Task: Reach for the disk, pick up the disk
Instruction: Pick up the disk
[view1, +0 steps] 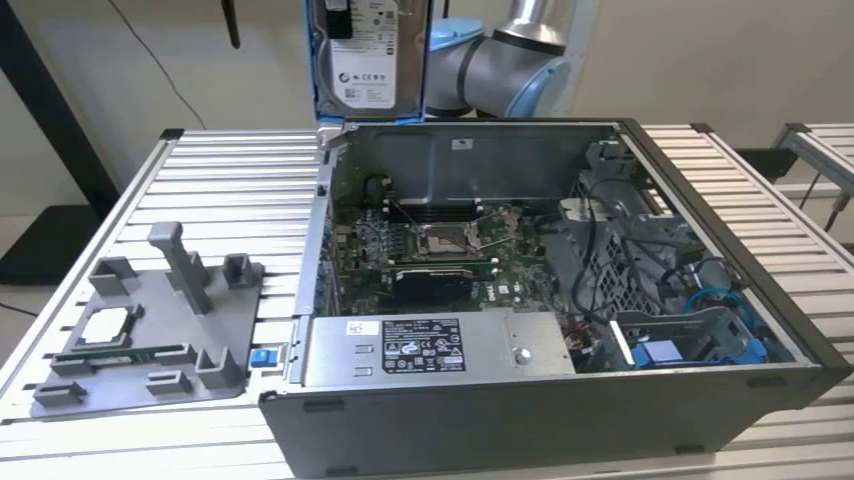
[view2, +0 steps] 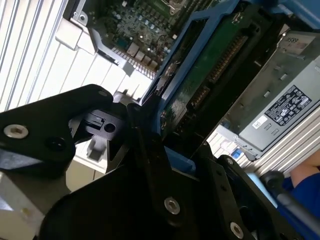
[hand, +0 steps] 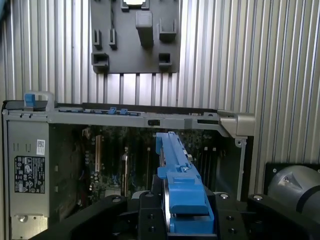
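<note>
I find the gripper (hand: 186, 210) clenched on the disk (view1: 367, 55), blue rail between its 2 fingers (hand: 150, 215). The disk hangs upright above the open computer case's (view1: 534, 405) rear edge.

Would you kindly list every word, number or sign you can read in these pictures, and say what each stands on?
Nothing can be read for certain.
On the disk: white label, print too small to read.
On the power supply: black label, too small.
Inside the computer case: white sticker, too small.
</note>
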